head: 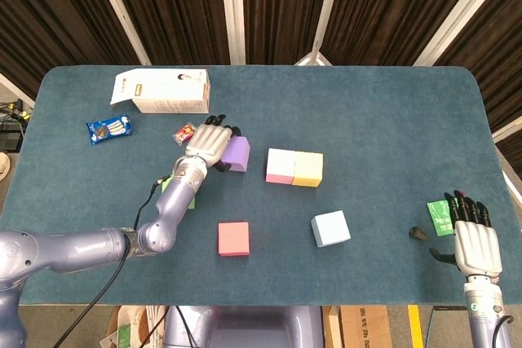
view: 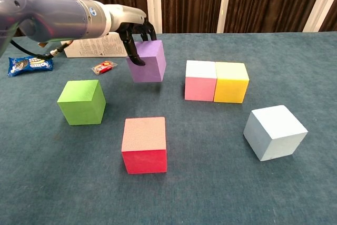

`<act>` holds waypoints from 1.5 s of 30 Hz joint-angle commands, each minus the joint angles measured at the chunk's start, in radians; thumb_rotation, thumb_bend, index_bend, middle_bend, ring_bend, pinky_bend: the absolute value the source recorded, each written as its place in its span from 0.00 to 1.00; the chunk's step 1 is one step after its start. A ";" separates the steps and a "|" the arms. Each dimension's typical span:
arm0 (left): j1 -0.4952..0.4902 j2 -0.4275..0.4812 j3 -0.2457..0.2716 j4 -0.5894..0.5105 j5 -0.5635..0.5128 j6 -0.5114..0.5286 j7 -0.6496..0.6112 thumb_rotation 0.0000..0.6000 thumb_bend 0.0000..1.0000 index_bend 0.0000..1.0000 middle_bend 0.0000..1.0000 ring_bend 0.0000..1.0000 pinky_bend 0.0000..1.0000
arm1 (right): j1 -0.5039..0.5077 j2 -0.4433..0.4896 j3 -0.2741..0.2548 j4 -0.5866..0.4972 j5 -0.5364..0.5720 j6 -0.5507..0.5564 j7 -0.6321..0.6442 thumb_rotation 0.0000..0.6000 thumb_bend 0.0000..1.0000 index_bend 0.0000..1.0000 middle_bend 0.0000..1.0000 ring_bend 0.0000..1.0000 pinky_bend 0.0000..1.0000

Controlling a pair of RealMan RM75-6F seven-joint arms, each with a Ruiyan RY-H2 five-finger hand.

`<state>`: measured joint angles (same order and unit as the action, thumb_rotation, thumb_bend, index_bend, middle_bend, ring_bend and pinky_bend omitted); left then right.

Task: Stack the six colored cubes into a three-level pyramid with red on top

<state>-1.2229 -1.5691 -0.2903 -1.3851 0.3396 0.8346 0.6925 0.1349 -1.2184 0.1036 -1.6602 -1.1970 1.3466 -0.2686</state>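
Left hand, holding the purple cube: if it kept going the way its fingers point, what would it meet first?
The left hand grips the purple cube, fingers pointing toward the table's far right. Past the cube, the way looks free; the pink cube seems to lie nearer the robot than that line, though depth is unclear.

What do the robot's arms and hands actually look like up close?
The left arm is a smooth, rounded tube in glossy bluish-grey metal, with a thin black cable running loosely along it. Near the wrist, the chest view shows a white band with a small blue mark. The left hand has a silver-grey back and black fingers. The right hand looks the same: a pale ridged back, with dark fingertips.
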 commanded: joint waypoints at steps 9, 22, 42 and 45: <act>-0.045 -0.053 0.015 0.049 -0.046 0.017 0.023 1.00 0.36 0.29 0.26 0.00 0.00 | -0.001 -0.014 -0.014 0.061 -0.125 0.055 0.049 1.00 0.07 0.00 0.00 0.00 0.00; -0.077 -0.119 0.022 0.107 -0.052 0.017 0.035 1.00 0.36 0.29 0.26 0.00 0.00 | -0.010 -0.017 -0.024 0.110 -0.221 0.121 0.060 1.00 0.07 0.00 0.00 0.00 0.00; -0.116 -0.205 -0.013 0.181 -0.090 0.043 0.068 1.00 0.36 0.29 0.26 0.00 0.00 | -0.022 -0.024 -0.014 0.120 -0.250 0.153 0.059 1.00 0.07 0.00 0.00 0.00 0.00; -0.120 -0.212 -0.012 0.186 -0.093 0.042 0.079 1.00 0.36 0.29 0.25 0.00 0.00 | -0.024 -0.024 -0.011 0.118 -0.242 0.152 0.059 1.00 0.07 0.00 0.00 0.00 0.00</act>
<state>-1.3415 -1.7795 -0.3021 -1.2000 0.2476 0.8771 0.7698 0.1112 -1.2426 0.0921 -1.5415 -1.4395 1.4986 -0.2090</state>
